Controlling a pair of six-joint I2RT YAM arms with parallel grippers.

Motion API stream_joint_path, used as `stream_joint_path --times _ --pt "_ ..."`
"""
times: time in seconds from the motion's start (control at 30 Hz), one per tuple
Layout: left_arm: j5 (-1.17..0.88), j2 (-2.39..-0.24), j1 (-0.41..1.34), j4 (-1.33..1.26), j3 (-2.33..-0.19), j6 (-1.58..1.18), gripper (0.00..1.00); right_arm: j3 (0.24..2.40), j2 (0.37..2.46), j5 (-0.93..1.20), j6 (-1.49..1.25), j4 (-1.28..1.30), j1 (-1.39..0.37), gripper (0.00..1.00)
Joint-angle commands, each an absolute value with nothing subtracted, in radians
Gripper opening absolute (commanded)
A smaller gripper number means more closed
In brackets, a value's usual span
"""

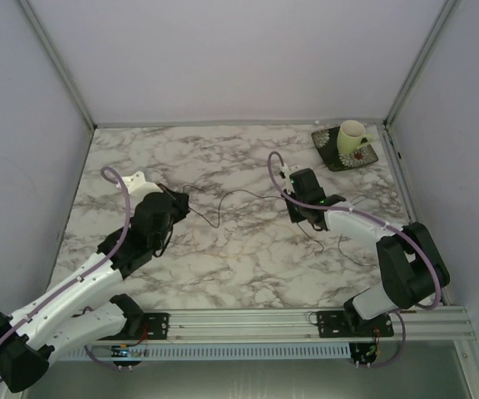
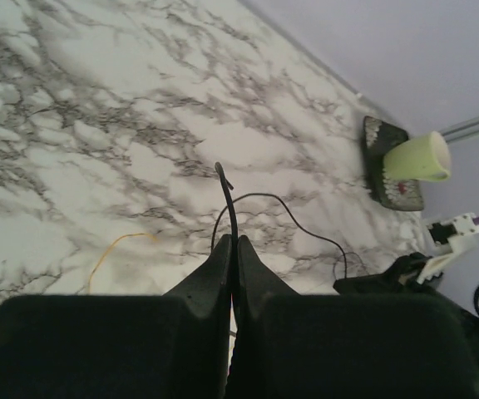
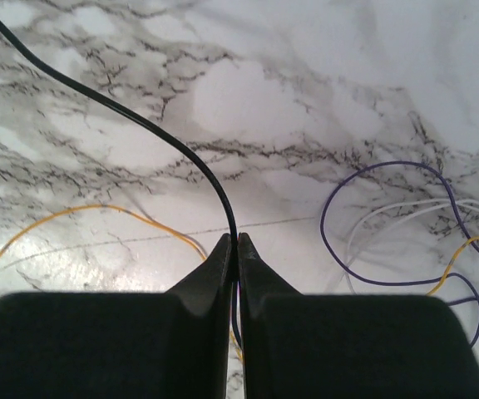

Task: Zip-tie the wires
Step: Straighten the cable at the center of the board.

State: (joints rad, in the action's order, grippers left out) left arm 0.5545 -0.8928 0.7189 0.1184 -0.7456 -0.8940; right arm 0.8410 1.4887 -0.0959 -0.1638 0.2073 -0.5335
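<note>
Left pincer point(image 1: 183, 199) sits high over the marbled worktop point(image 1: 223, 266), left of centre. In the left wrist view its fingers point(image 2: 214, 270) are pressed together, pinching a dark strand point(image 2: 227, 204). The strand's free end sticks up past the tips, and I can't tell if it is wire or tie. A thin black wire point(image 2: 281, 204) arcs from beside those tips toward the right arm. One yellow wire point(image 2: 111, 249) lies on the marble left of the fingers.

In the top view the black wire point(image 1: 239, 194) runs across mid-worktop between the two pincers.

Right pincer point(image 1: 298, 212) is right of centre. In the right wrist view its tips point(image 3: 234, 239) are closed, nipping the black wire point(image 3: 140, 125), which sweeps up and left. More of the wires lie flat on the marble: a yellow one point(image 3: 81, 209) to the left, then purple point(image 3: 331, 208) and white point(image 3: 389, 212) loops on the right, overlapping.

Far right corner: a pale cup point(image 1: 352, 137) on a dark patterned mat point(image 1: 339, 158), well apart from the wires.
</note>
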Motion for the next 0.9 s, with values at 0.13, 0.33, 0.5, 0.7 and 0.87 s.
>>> stream_joint_path --times 0.13,0.33,0.5,0.7,0.87 --pt "0.566 -0.965 0.713 0.109 -0.676 -0.861 0.00 0.835 1.475 -0.088 -0.168 0.295 -0.550 0.00" --pt "0.566 -1.037 0.699 0.056 -0.610 -0.844 0.00 0.842 1.471 -0.165 -0.222 0.394 -0.563 0.00" --pt "0.541 -1.104 0.685 -0.001 -0.586 -0.821 0.00 0.840 1.418 -0.201 -0.282 0.440 -0.565 0.00" --pt "0.517 -1.228 0.676 -0.013 -0.591 -0.809 0.00 0.856 1.394 -0.198 -0.325 0.504 -0.565 0.00" --pt "0.500 -1.292 0.674 0.002 -0.588 -0.824 0.03 0.876 1.380 -0.186 -0.364 0.562 -0.565 0.00"
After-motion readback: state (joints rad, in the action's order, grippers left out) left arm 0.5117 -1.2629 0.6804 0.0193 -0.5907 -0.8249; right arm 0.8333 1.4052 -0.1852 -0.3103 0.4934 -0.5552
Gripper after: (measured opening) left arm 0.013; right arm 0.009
